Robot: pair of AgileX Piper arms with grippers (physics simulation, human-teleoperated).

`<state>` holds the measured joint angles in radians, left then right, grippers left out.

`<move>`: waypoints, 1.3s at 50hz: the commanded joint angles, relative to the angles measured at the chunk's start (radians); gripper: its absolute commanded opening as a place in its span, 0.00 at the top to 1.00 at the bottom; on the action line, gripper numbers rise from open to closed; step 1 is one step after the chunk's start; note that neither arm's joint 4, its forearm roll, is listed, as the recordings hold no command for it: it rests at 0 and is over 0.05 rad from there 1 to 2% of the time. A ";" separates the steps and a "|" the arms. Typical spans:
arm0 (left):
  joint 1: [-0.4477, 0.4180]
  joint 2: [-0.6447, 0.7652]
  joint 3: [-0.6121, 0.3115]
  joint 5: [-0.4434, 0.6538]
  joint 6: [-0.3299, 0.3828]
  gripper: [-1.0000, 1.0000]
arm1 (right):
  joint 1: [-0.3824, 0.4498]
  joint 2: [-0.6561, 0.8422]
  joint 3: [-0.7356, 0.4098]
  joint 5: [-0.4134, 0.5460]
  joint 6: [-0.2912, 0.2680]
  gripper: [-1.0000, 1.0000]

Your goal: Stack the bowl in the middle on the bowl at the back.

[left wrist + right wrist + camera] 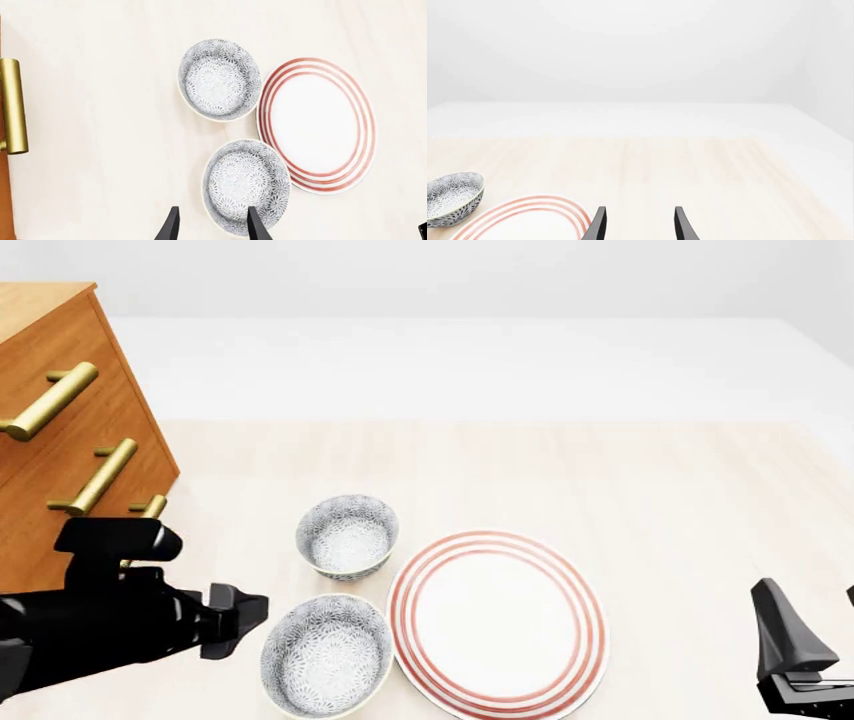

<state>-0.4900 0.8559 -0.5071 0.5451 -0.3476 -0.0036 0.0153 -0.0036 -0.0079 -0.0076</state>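
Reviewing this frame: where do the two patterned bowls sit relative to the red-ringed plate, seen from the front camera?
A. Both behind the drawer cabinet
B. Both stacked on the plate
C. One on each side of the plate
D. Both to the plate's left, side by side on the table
D: the front view shows the near bowl and the far bowl separate, left of the plate.

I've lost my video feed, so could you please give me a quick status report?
Left gripper open, empty, beside near bowl. Right gripper open, idle. Back bowl unstacked. Red-ringed plate alongside both bowls.
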 commanded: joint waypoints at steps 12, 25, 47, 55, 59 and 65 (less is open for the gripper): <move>-0.017 0.243 0.148 -0.300 -0.022 0.00 | -0.001 -0.005 0.000 0.006 0.001 0.00; -0.045 0.370 0.183 -0.435 -0.031 0.00 | 0.000 -0.005 0.000 0.006 0.001 0.00; -0.058 0.546 0.225 -0.588 0.017 1.00 | 0.001 -0.003 0.000 0.002 -0.002 0.00; -0.053 0.541 0.231 -0.586 0.024 1.00 | 0.001 -0.003 0.000 0.002 -0.002 0.00; -0.049 0.519 0.228 -0.563 0.029 1.00 | 0.000 -0.003 0.000 0.002 -0.001 0.00; -0.047 0.451 0.217 -0.497 0.032 1.00 | 0.001 -0.003 0.000 0.002 -0.002 0.00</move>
<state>-0.5283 1.3395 -0.3096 -0.0033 -0.3300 -0.0032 0.0127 -0.0032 -0.0059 -0.0090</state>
